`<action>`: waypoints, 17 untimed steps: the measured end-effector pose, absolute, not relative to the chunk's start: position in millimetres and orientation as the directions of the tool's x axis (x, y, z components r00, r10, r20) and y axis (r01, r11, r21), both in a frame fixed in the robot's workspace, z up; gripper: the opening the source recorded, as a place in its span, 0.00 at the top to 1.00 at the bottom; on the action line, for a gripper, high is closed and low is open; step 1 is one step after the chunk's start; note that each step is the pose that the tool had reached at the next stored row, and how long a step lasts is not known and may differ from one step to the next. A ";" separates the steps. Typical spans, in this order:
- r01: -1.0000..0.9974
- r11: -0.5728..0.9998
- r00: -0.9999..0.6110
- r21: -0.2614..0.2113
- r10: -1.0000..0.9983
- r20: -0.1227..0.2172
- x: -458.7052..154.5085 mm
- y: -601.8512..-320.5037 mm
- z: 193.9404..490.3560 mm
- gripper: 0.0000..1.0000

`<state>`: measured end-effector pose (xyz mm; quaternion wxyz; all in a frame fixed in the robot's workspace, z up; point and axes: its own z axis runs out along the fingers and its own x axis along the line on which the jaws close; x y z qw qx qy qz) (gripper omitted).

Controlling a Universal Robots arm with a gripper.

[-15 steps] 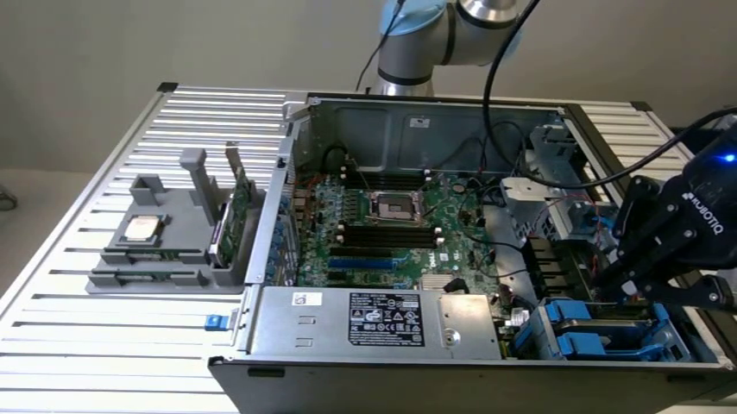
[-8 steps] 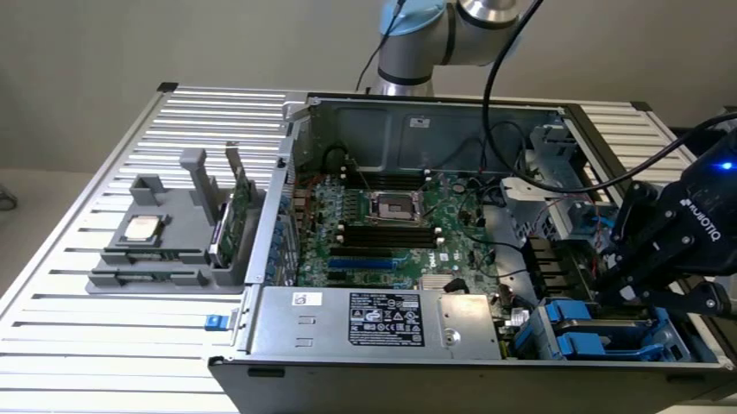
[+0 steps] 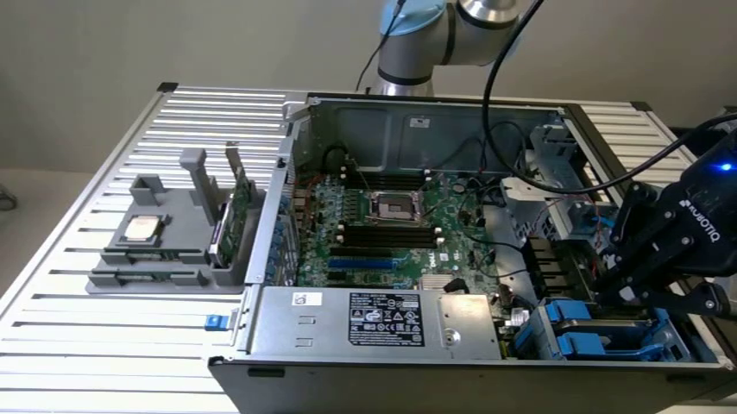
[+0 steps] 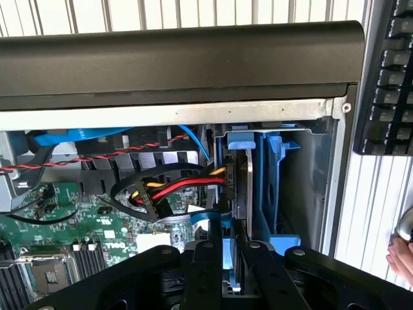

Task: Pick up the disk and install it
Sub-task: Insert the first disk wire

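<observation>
In the drive bay at the open computer case's [image 3: 403, 129] corner, the black gripper [image 4: 230, 258] had its jaws clamped on the silver-grey disk [image 4: 243, 187]. The disk, framed by a blue plastic carrier, stood on edge in the bay.

the disk [image 4: 240, 194] stands upright in the case's [image 3: 345, 379] corner bay, claw [image 3: 616, 289] above it.

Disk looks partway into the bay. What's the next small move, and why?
Probably a short push further into the drive bay. The gripper is closed on the disk's edge, which stands on edge in its blue carrier beside the cables, seemingly not fully seated.
</observation>
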<state>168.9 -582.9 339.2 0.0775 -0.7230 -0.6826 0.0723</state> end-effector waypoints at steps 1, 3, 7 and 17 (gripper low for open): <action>0.976 -0.056 0.058 -0.211 0.998 0.001 168.9 -582.8 339.1 0.81; 0.976 -0.056 0.058 -0.212 0.998 0.001 168.9 -581.9 339.3 0.81; 0.975 -0.056 0.058 -0.214 0.998 0.001 169.0 -579.5 341.9 0.81; 0.971 -0.056 0.058 -0.232 0.998 0.000 168.9 -579.3 349.7 0.81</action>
